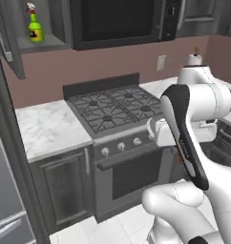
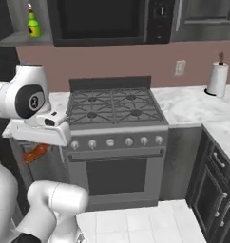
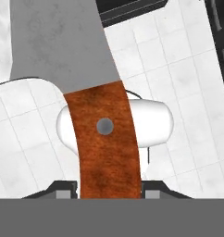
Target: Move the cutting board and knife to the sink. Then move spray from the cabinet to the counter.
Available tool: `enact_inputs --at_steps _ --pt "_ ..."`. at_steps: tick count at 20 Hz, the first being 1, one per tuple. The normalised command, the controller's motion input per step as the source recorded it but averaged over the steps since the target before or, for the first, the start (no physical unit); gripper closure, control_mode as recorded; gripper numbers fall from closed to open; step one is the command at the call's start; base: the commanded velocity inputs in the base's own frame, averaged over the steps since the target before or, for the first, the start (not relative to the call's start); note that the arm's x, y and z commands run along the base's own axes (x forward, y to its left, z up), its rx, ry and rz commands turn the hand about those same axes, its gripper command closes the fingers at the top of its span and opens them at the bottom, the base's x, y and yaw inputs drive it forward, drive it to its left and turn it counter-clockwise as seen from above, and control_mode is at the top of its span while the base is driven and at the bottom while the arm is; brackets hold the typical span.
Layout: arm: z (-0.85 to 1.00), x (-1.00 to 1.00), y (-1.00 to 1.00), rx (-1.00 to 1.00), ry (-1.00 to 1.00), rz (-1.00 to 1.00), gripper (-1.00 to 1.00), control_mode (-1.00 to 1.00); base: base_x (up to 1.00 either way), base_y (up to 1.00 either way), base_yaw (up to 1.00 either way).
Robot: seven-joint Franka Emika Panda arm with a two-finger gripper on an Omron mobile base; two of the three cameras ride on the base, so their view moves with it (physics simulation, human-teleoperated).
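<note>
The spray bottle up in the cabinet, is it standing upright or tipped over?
Upright. The spray bottle stands on the shelf of the open cabinet, its red-and-white nozzle on top and its green body straight below; the right base view shows the same.

Knife (image 3: 102, 120) orange-red handle, grey blade, held above floor; green spray (image 1: 35, 28) upright on cabinet (image 1: 43, 43) shelf, far left.

The arm (image 1: 198, 143) is showing glossy white rounded shells; a long black strip is running down one link in the left base view, faint small lettering on it too blurred to read; in the right base view a round dark grey joint cap (image 2: 30, 101) is sitting in a white shoulder-like housing, bearing a small pale mark; below it a flat white wedge-shaped block is carrying a dark slot; fat white cylindrical links are bulging near the base.
</note>
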Motion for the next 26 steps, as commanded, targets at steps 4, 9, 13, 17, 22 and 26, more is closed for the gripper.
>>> enact_inputs --at_steps 4,9,13,17,22,26 --pt "0.00 0.00 0.00 0.00 0.00 0.00 1.00 1.00 -0.47 0.02 -0.92" --pt "0.00 0.00 0.00 0.00 0.00 0.00 1.00 1.00 -0.01 0.00 -1.00" --pt "0.00 0.00 0.00 0.00 0.00 0.00 1.00 1.00 0.00 0.00 -1.00" --pt "0.00 0.00 0.00 0.00 0.00 0.00 1.00 1.00 0.00 0.00 -1.00" --pt "0.00 0.00 0.00 0.00 0.00 0.00 1.00 1.00 0.00 0.00 -0.99" --pt "0.00 0.00 0.00 0.00 0.00 0.00 1.00 1.00 0.00 -0.39 -0.85"
